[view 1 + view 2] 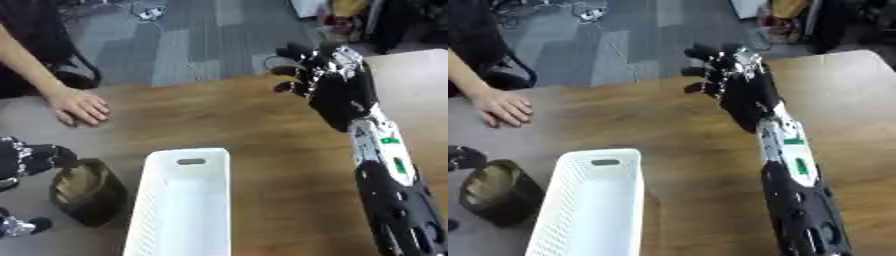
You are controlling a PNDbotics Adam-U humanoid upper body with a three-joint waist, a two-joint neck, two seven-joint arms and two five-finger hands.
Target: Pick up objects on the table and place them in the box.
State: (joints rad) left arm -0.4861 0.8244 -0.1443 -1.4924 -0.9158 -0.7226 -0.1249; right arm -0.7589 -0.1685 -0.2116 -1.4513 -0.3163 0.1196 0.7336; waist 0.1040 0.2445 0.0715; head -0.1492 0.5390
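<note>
White plastic box (179, 205) sat nearest us at 6 o'clock on the wooden table (262, 130), long side running away from us, and we saw nothing inside it. Just beside its left wall, at 8 o'clock, stood a dark squat container (86, 191) with a brownish top, the one thing we could see left to pick. Our left hand (24, 159) was against that container's left edge, fingers curled near its rim; whether it actually held the container, we couldn't tell, as most of the hand was cut off by the frame.

We judged the step as the pick of the container: not lifted, not in the box. Next move called for closing around it, raising it above the box wall and carrying it a short way toward 3 o'clock to drop it in.

Farther out at 1 o'clock our right hand (732, 82) hung raised above the table, fingers spread wide, holding nothing, well apart from the container. At 10 o'clock a person's hand (79, 107) rested flat on the table.
</note>
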